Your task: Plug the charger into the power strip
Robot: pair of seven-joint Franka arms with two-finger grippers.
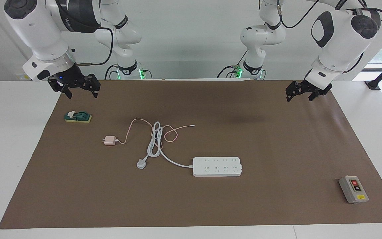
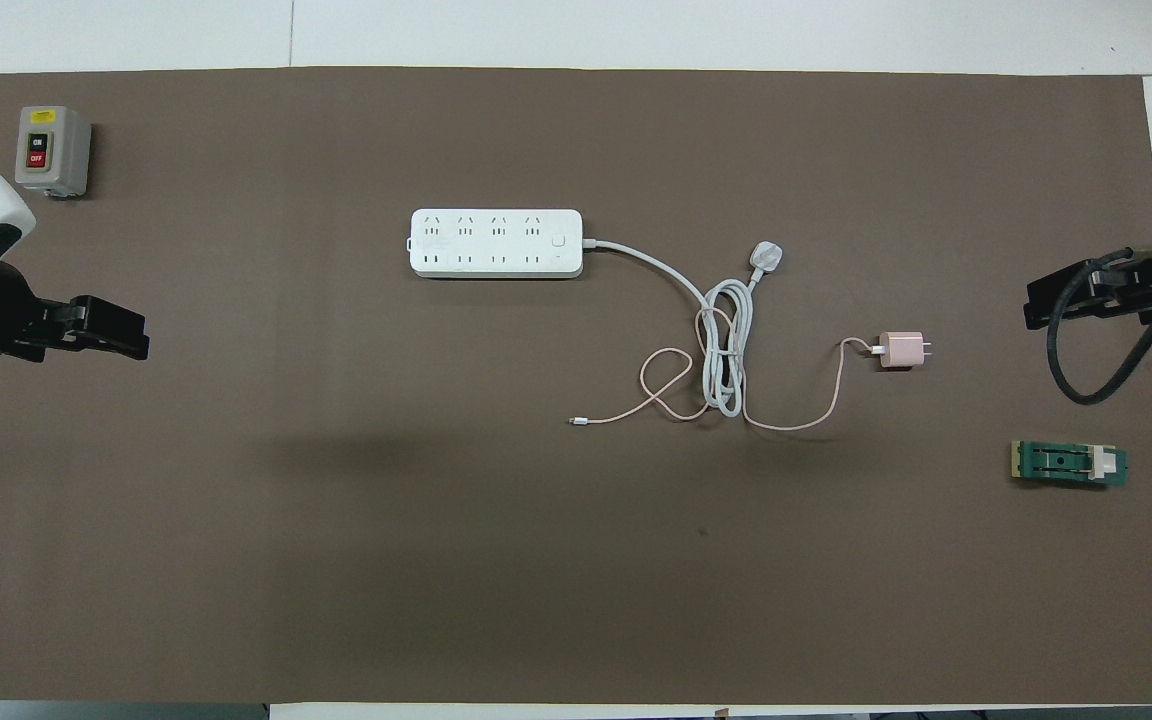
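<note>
Charger [image 1: 110, 140] – small pale-pink cube, two prongs pointing toward the right arm's end of the table, lying flat on the brown mat [image 1: 277, 205]. Its thin pink cable [image 2: 816, 415] loops away and ends in a tiny white connector [image 2: 578, 421]; the cable crosses the strip's cord. Charger is unplugged, well apart from the strip, nearer the robots than it and toward the right arm's end.

Strip [image 1: 217, 166] – long flat white bar, rounded corners, two rows of outlets, lying near the mat's middle. Its thick white cord [image 1: 155, 141] is bundled in a loose coil between charger and strip and ends in a grey-white plug [image 1: 141, 163] lying on the mat.

Count: one charger, one strip, one grey switch box [image 1: 353, 189] with red and yellow marks at the left arm's end, one green part [image 1: 78, 117] on a yellow base at the right arm's end.

Left gripper [image 1: 302, 94] – hanging over the mat's edge at its own end, fingers spread, holding nothing. Right gripper [image 1: 81, 92] – over the mat's edge above the green part, fingers spread, also empty. Both arms wait.
</note>
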